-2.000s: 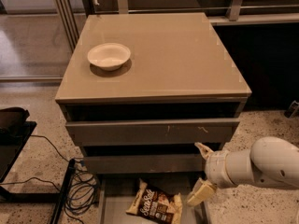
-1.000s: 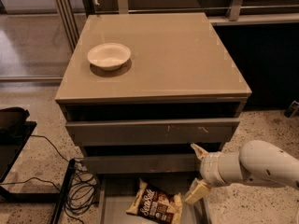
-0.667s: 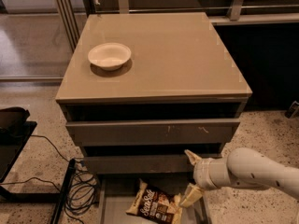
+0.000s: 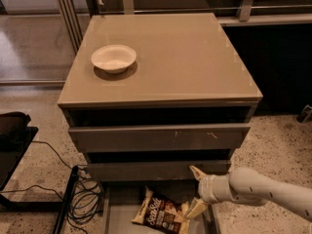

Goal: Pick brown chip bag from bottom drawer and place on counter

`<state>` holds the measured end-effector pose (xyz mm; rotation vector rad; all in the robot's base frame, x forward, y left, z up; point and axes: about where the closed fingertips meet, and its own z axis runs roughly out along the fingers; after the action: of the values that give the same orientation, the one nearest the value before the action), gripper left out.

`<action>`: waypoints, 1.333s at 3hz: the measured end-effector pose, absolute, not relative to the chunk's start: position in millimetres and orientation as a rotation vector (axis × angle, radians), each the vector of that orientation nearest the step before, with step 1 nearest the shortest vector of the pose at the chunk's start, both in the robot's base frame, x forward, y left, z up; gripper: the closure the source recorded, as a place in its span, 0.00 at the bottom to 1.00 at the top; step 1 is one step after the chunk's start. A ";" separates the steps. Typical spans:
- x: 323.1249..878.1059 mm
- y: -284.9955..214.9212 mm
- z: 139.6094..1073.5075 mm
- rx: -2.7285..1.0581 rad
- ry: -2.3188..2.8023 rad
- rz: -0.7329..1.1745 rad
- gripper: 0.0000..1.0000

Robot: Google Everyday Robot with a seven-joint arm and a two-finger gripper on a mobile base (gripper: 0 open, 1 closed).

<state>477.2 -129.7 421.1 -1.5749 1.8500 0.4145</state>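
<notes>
Now: claw spread wide, one finger up by the middle drawer front, the other low, at or just beside the right edge of the brown chip bag. Bag lies flat in the bottom drawer, left of and below the claw. Tabletop well above, bowl up-left on it. Step in hand, I judge: reach and grasp. Best to drop lower and straddle the crinkled right end before closing. Versus two seconds ago, claw sits further left, nearer the bag; bag unmoved.
</notes>
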 end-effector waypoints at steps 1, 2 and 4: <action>474.7 -129.0 372.7 -1.587 1.857 0.508 0.00; 474.7 -128.9 372.6 -1.587 1.857 0.508 0.00; 469.3 -112.7 328.8 -1.603 1.885 0.612 0.00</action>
<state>469.3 -112.7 328.8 -1.6030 1.8848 0.6120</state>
